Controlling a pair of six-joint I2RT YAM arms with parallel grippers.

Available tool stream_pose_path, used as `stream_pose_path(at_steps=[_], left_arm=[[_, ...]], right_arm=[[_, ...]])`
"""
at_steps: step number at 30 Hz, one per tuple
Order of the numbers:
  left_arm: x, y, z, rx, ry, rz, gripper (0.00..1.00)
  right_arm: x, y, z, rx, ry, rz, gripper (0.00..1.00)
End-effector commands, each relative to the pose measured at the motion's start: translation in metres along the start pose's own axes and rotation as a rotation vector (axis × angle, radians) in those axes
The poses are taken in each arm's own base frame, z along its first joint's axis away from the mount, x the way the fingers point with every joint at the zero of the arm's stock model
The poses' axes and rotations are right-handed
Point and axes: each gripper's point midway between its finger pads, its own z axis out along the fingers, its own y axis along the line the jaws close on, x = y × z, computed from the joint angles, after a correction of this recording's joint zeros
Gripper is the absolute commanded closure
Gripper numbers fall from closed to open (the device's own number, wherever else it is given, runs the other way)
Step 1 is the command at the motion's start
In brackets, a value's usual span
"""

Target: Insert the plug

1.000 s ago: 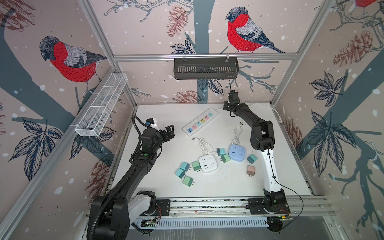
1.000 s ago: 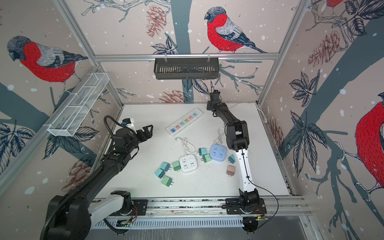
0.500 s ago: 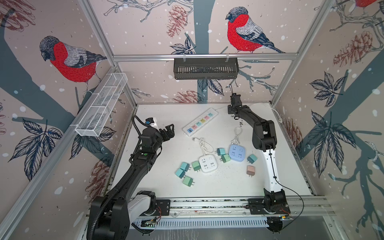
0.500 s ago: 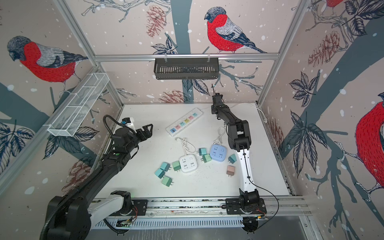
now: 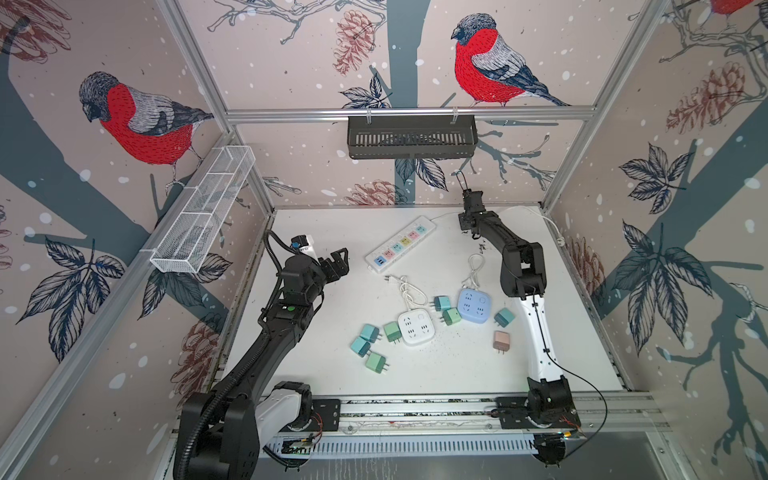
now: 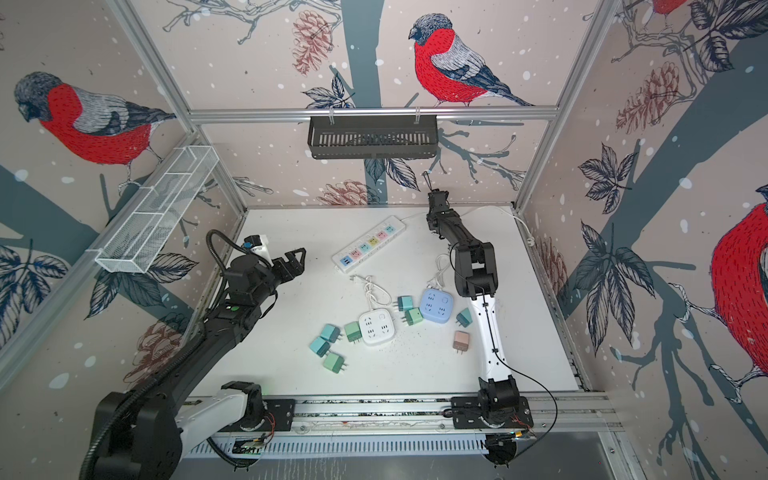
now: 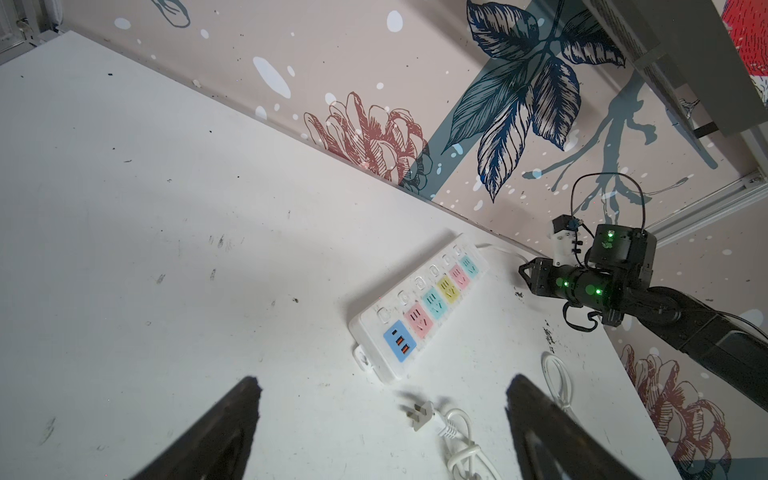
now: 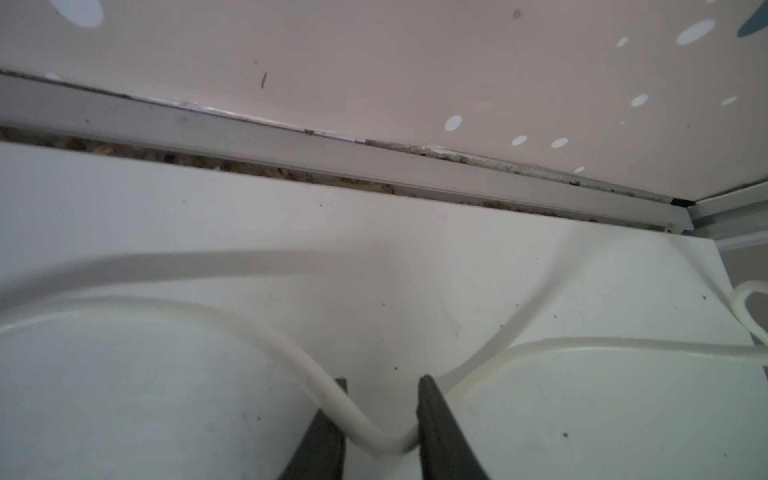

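White cord [image 8: 291, 353] from the power strip [image 5: 401, 245] is pinched between the right jaws at the back of the tabletop [image 5: 457, 374], close to the rear wall [image 8: 374, 62]. In the right wrist view the cord dips between the two dark fingers [image 8: 440, 436] and runs off to either side. The right arm [image 5: 519, 257] is stretched far toward that back edge.

The power strip lies slanted on the back half of the tabletop with its coloured sockets facing up. The plug [image 5: 387, 279] lies loose on the tabletop near the strip's near end, not touching it and not inserted. Its white cable loops back to a white cube socket [image 5: 415, 328]; the left wrist view shows the plug [image 7: 417, 415] flat on the surface.

The left jaws are spread wide and hold nothing. They hang above the left side of the tabletop at the end of the left arm [image 5: 291, 299], pointed toward the strip and plug but well apart from both.

A blue cube socket [image 5: 473, 305] sits to the right of the white one. Small green and teal adapters [image 5: 376, 361] lie scattered around the two sockets, and a pink adapter [image 5: 501, 340] lies nearer the front.
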Motion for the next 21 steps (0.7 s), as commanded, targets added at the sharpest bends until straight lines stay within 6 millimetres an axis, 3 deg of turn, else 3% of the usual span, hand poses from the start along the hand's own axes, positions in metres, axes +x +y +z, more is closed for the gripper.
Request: stream_pose_path(at_steps=[1,6,12,17,21], left_arm=[[-0.006,-0.007,-0.001,0.027,-0.016,0.008,0.07],[-0.008,-0.008,-0.003,0.026,-0.018,0.008,0.08],[-0.009,-0.008,-0.008,0.026,-0.035,0.011,0.06],[0.003,-0.003,0.004,0.027,0.0,0.001,0.06],[0.018,0.0,0.022,0.034,0.079,-0.01,0.06]], right_arm=[[0.005,0.005,0.001,-0.04,0.018,-0.046,0.91],[0.007,-0.006,-0.018,-0.022,0.048,-0.009,0.98],[0.029,-0.022,-0.087,-0.016,0.026,0.043,0.98],[0.071,-0.055,-0.147,0.023,0.0,0.159,0.96],[0.103,-0.08,-0.169,0.02,-0.005,0.298,0.85]])
